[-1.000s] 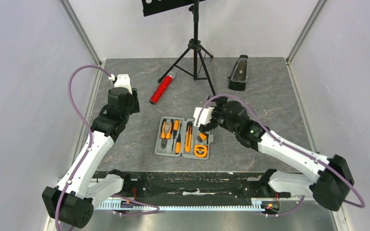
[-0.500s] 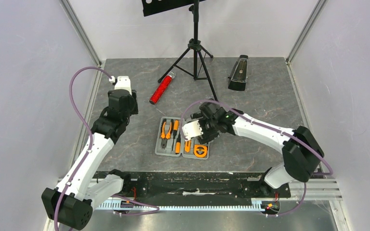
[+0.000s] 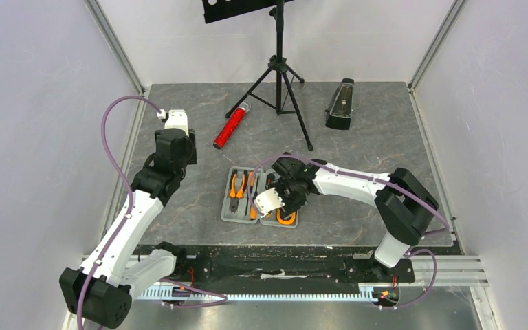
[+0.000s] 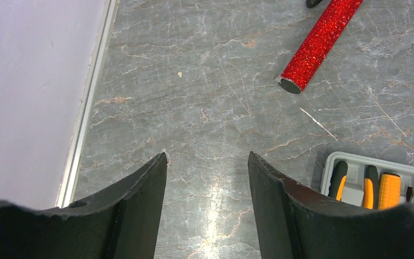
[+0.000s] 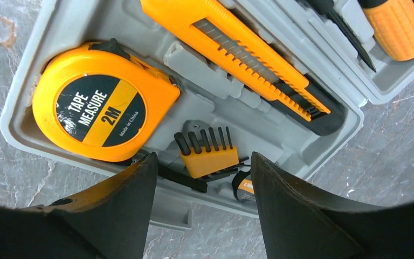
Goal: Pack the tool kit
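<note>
Case [image 3: 228, 214]: lies open on the worktop, packed.
Right tool [image 5: 202, 156]: fingers apart, just above the key set [image 5: 210, 164] in the case.
Left tool [image 4: 207, 156]: fingers apart, empty, well left of the case.

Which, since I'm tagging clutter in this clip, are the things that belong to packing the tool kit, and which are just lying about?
For the job: grey case, tape measure, utility knife, hex keys, pliers, screwdriver.

Lying about: red glittery cylinder, metronome, music stand tripod.
</note>
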Available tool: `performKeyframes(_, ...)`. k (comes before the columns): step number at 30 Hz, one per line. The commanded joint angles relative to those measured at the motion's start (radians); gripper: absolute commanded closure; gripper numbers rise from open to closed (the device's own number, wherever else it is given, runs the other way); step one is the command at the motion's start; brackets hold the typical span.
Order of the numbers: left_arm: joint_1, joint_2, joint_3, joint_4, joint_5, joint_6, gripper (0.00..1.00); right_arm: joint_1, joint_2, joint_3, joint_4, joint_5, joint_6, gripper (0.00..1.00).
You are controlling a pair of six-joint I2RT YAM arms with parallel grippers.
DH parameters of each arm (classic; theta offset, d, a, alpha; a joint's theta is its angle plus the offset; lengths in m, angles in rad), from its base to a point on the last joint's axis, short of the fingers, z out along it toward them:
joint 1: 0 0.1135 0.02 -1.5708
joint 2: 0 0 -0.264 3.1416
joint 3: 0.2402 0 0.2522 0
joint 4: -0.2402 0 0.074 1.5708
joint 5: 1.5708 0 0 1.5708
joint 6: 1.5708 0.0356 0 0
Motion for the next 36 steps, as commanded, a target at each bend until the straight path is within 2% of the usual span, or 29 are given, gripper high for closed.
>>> performKeyframes(1, -0.004, -0.015, -0.002, 0.042, -0.031, 0.043, 0.37, 0.009, 0.027, 0.046, 0.004, -0.027, -0.033, 0.34)
performKeyframes(20, -0.005, -0.014, -0.007, 0.047, -0.03, 0.05, 0.37, 0.012, 0.11, 0.073, 0.0, 0.033, -0.072, 0.42)
performKeyframes(27, -0.004, -0.018, -0.009, 0.047, -0.028, 0.05, 0.37, 0.013, 0.117, 0.085, -0.004, 0.038, -0.077, 0.51)
performKeyframes(36, -0.005, -0.023, -0.008, 0.047, -0.027, 0.051, 0.37, 0.014, 0.039, 0.157, -0.026, -0.021, 0.031, 0.64)
